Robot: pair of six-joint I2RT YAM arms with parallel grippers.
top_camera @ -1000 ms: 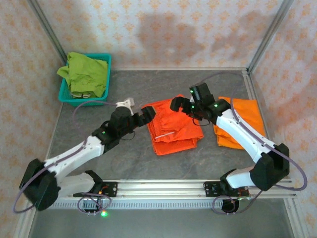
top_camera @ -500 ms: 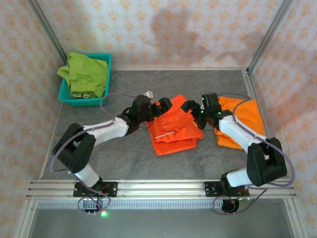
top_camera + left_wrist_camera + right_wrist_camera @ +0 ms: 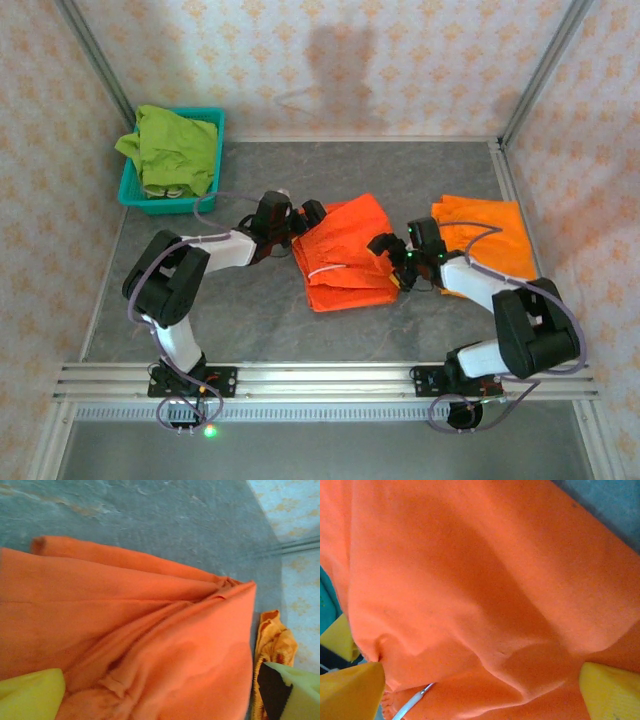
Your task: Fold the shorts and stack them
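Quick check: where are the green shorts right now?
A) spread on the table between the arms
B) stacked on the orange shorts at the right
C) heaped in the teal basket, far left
C: the top view shows the green shorts heaped in the teal basket, spilling over its rim.

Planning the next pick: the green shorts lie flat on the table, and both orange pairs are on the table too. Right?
Not quite. The top external view shows the green shorts heaped in the teal basket at the far left, not flat on the table. The middle orange pair and the right orange pair are on the table.
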